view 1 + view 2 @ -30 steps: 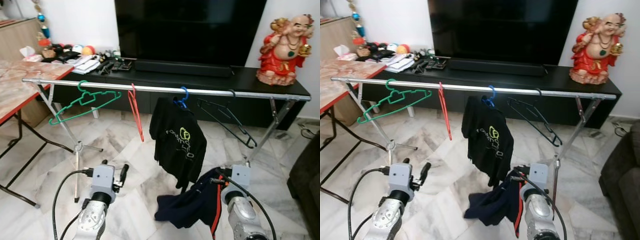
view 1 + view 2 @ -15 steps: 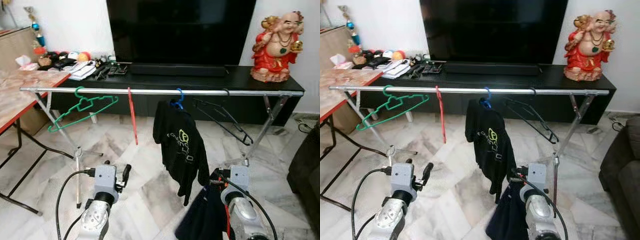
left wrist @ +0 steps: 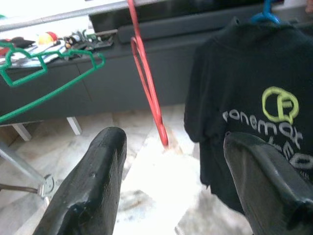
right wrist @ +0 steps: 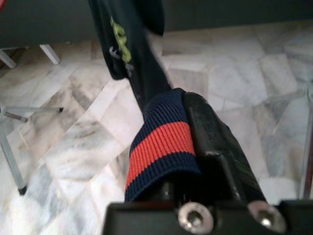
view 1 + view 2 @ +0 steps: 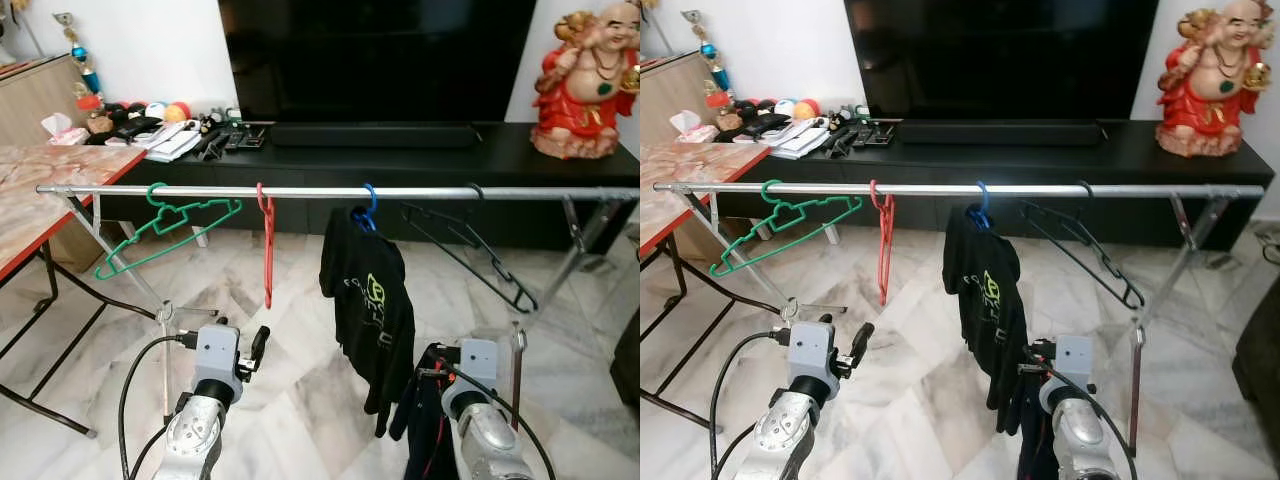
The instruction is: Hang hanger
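Rail point(image 5: 300, 191): four hangers, blue hanger point(image 5: 368, 206) bearing shirt point(image 5: 372, 300). Left gripper point(image 3: 171, 186) spread, empty. Right gripper point(image 4: 195, 127), wrist view: clenched on striped garment point(image 4: 161, 142).

Ahead of and above both grippers, the metal rail point(image 5: 330, 192) spans the room. Along it hang a green hanger point(image 5: 165, 225), a red hanger point(image 5: 266, 245), a blue hanger point(image 5: 368, 208) carrying a black shirt point(image 5: 368, 300), and a black hanger point(image 5: 470, 250).

Ahead of the left gripper point(image 3: 171, 188), whose fingers stand apart, open floor shows between the red hanger and the black shirt; bare rail lies above that gap.

The right gripper point(image 4: 195, 142) is clamped on a navy garment with a red band point(image 4: 161, 147), which drapes across its front. The black shirt hangs just beyond it. A rail leg point(image 5: 515, 375) stands close beside the right gripper's outer side.
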Robot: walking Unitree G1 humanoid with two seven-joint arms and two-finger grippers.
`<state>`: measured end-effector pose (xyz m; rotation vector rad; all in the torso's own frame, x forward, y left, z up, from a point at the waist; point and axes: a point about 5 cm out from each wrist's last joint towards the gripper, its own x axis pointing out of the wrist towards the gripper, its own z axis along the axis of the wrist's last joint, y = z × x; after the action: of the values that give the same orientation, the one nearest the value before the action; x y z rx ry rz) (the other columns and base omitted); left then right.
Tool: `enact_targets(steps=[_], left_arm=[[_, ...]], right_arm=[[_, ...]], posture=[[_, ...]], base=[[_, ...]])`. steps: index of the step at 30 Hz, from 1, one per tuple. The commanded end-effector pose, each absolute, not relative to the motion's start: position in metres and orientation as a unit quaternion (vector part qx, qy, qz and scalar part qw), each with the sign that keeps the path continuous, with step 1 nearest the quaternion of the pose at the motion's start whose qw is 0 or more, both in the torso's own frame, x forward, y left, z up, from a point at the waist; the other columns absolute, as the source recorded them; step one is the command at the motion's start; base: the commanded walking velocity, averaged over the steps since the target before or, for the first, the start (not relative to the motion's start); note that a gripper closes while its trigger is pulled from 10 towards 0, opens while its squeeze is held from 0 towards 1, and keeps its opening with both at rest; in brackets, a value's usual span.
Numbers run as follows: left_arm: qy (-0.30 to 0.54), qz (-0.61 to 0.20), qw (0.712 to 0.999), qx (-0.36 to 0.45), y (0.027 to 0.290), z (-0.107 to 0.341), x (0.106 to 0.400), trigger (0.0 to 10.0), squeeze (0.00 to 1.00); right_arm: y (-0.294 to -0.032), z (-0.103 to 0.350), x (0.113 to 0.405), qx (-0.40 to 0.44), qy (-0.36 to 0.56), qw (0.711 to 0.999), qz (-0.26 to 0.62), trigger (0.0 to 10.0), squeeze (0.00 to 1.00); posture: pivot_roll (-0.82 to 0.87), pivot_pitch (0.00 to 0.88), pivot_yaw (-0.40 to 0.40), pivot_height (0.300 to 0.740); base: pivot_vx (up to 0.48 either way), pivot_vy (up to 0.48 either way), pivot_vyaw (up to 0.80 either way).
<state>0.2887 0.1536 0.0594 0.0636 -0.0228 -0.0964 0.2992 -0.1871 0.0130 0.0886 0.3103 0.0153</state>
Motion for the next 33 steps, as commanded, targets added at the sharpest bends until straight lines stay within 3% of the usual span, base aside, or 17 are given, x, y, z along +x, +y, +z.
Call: enact_targets(steps=[1,15,23,33], left_arm=[[-0.012,-0.041,0.998,0.039,0.161,0.062,0.29,10.0,0.0],[-0.027,-0.044,0.998,0.041,0.163,0.071,0.295,10.0,0.0],[-0.043,-0.047,0.998,0.027,0.162,0.076,0.296,10.0,0.0],[-0.057,-0.04,0.997,0.013,0.164,0.079,0.291,10.0,0.0]], right_arm=[[-0.178,0.024,0.309,0.052,0.127,0.99,0.023,10.0,0.0],[-0.176,0.023,0.308,0.063,0.127,0.99,0.022,10.0,0.0],[-0.179,0.024,0.309,0.059,0.126,0.99,0.025,10.0,0.0],[-0.173,0.025,0.31,0.052,0.123,0.99,0.043,10.0,0.0]], posture=[[0.0,0.0,0.075,0.74],[0.0,0.0,0.075,0.74],[0.0,0.0,0.067,0.74],[0.01,0.0,0.058,0.74]], base=[[0.307,0.0,0.0],[0.306,0.0,0.0],[0.305,0.0,-0.69],[0.208,0.0,0.0]])
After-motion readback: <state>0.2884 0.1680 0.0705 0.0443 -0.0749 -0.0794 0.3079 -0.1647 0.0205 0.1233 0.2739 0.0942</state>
